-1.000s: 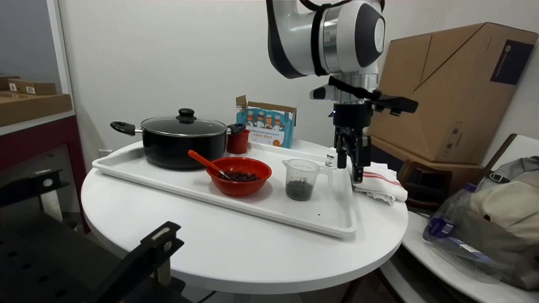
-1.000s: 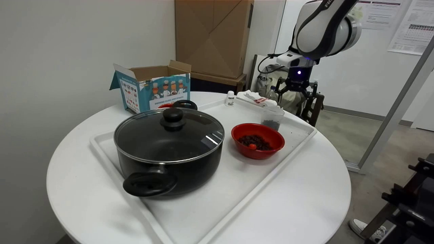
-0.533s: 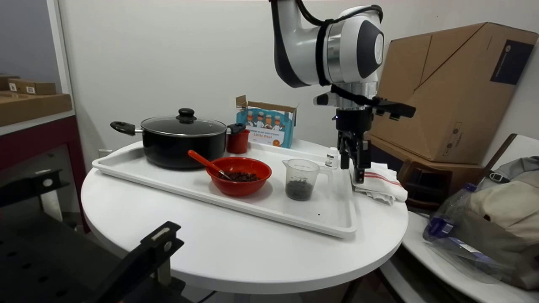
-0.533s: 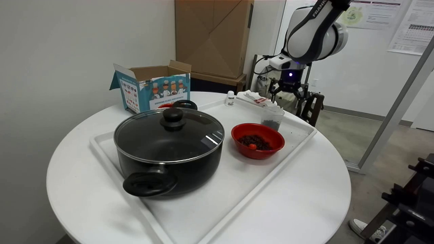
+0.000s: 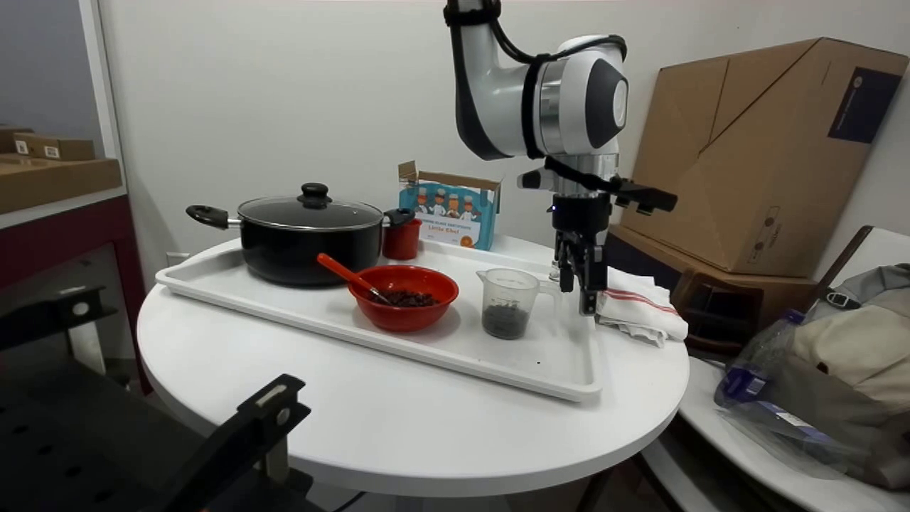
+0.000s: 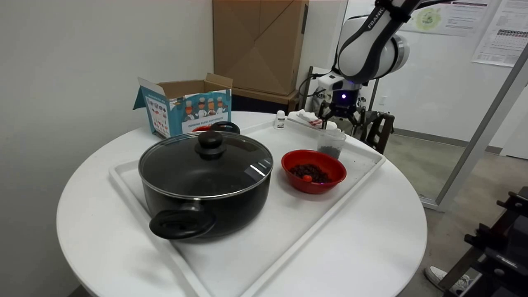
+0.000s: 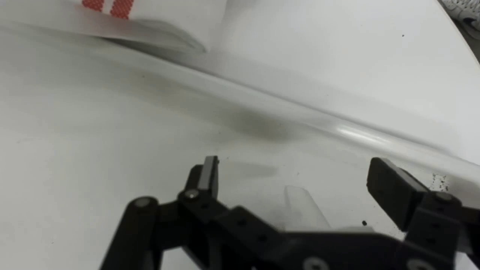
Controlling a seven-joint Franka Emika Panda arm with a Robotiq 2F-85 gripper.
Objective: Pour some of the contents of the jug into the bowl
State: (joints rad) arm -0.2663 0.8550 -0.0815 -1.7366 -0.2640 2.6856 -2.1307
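1. At the three o'clock end of the tray [image 5: 558, 355], as seen in an exterior view, I have the gripper [image 5: 577, 299] pointing fingers-down, just beside the jug [image 5: 506, 313].
2. Gripper state: the wrist view shows me the jaws spread wide, with the two fingers [image 7: 205, 178] well apart.
3. Jug position: clear and upright on the tray, with dark contents [image 5: 505, 323] at its bottom. The handle [image 7: 303, 210] appears in the wrist view near five o'clock, in the gap between the fingers and partly hidden by the gripper body. I cannot tell whether fingers and handle are at the same height.
4. Bowl position: the red bowl [image 5: 409, 320] stands on the tray at nine o'clock from the jug, near but apart. It holds dark pieces [image 5: 411, 299]; a red-handled spoon [image 5: 345, 270] leans over its rim toward ten o'clock. In an exterior view, the jug [image 6: 331, 144] reads at one o'clock from the bowl, partly behind it.
5. Surroundings, from the bowl: black lidded pot [image 5: 309, 256] at ten o'clock, red cup [image 5: 402, 240] at twelve, printed blue box [image 5: 455, 213] at one. In an exterior view I find a small white bottle [image 6: 280, 121] at eleven.
6. Beyond the tray rim, at three o'clock from the gripper, a white towel [image 5: 640, 307] with red stripes lies folded on the round table [image 5: 398, 434].
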